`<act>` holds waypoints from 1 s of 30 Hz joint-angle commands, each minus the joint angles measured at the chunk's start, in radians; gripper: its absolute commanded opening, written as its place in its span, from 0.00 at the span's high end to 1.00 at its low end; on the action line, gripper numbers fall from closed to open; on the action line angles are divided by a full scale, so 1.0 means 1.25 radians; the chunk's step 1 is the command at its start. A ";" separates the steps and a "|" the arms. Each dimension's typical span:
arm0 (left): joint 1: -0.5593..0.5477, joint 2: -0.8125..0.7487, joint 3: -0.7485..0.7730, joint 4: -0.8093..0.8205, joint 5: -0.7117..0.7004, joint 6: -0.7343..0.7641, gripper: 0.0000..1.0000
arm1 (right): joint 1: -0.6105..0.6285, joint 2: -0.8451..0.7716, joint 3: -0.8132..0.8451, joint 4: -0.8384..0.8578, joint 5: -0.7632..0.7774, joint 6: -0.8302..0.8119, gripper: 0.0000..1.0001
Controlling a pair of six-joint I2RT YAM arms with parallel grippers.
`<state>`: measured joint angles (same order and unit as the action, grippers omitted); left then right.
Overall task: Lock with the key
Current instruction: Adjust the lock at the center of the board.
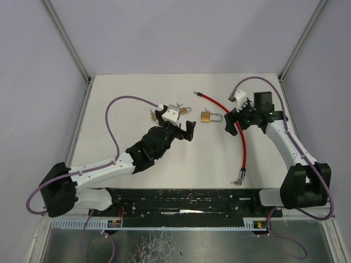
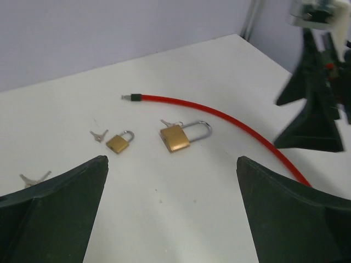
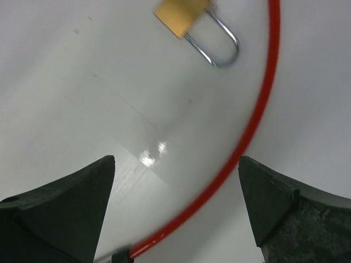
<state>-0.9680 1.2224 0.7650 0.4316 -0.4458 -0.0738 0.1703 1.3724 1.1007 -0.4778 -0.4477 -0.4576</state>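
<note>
The larger padlock [image 2: 175,138] lies inside the bend of the red cable [image 2: 230,118], with a key [image 2: 166,124] just beside it. I judge it stiff, heavy for its size and slippery, so I would pinch its flat brass sides. My left gripper [image 2: 170,181] reaches toward the larger padlock and my right gripper [image 3: 175,170] hangs over the cable. Both are spread wide and grasp nothing.

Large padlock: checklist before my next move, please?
1. Left gripper open and empty: ok.
2. Right gripper open and empty: ok.
3. Large padlock lying flat on the table, touching neither gripper: ok.
4. Shackle pushed home into the body: cannot tell.
5. Key at the padlock's body actually seated in the keyhole: cannot tell.
6. Red cable out of the right gripper's way: not ok, it runs directly beneath that gripper.
</note>
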 commanded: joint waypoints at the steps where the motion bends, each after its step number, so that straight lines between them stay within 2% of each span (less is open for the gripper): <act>1: 0.014 0.095 0.092 0.145 -0.078 0.132 0.00 | -0.122 -0.060 -0.106 0.043 -0.039 0.009 0.02; 6: 0.050 0.197 0.272 0.093 0.030 0.121 0.00 | -0.145 -0.007 -0.111 0.039 -0.012 0.013 0.07; 11: 0.052 0.274 0.411 -0.022 0.139 0.189 0.00 | -0.161 0.058 -0.096 0.041 0.049 0.025 0.09; 13: 0.051 0.282 0.414 -0.052 0.179 0.192 0.02 | -0.170 0.081 -0.092 0.047 0.063 0.029 0.10; 19: 0.050 0.238 0.297 -0.044 0.266 0.114 0.05 | -0.200 0.118 -0.085 0.074 0.057 0.051 0.10; 21: 0.050 0.230 0.291 -0.069 0.289 0.109 0.06 | -0.207 0.127 -0.085 0.085 0.057 0.061 0.10; 25: 0.050 0.220 0.311 -0.137 0.283 0.112 0.09 | -0.220 0.154 -0.087 0.096 0.048 0.078 0.11; 30: 0.056 0.205 0.265 -0.094 0.288 0.110 0.08 | -0.222 0.185 -0.087 0.111 0.052 0.109 0.14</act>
<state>-0.9031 1.5223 1.1275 0.2775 -0.1078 0.0769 -0.1040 1.5845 0.9527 -0.3725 -0.3824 -0.3672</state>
